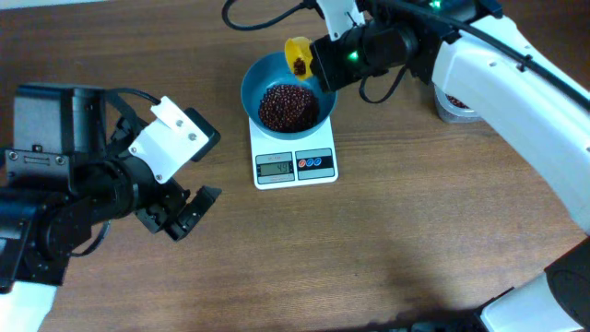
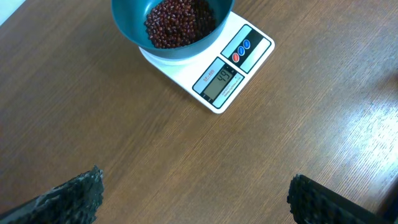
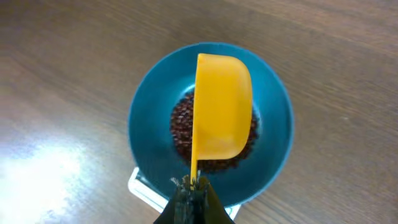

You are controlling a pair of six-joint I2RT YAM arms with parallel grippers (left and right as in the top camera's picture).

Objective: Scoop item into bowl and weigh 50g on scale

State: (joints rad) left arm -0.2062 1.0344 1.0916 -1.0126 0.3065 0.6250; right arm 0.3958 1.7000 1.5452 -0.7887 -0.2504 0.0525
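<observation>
1. The left gripper (image 1: 191,212) hangs over the bare table (image 1: 369,258), near and left of the scale, jaws spread wide and holding nothing.
2. The teal bowl (image 1: 253,88) sits on the white scale (image 1: 295,166), covering its far part; the display and blue buttons face the near side.
3. The beans (image 1: 288,106) lie heaped in the bowl's bottom.
4. The yellow scoop (image 1: 297,53) hovers over the bowl's far rim, a few beans in it.
5. The right gripper (image 3: 189,190) is clamped tight on the scoop's handle.
6. A clear tub (image 1: 454,106) stands right of the bowl, partly hidden by the right arm.
</observation>
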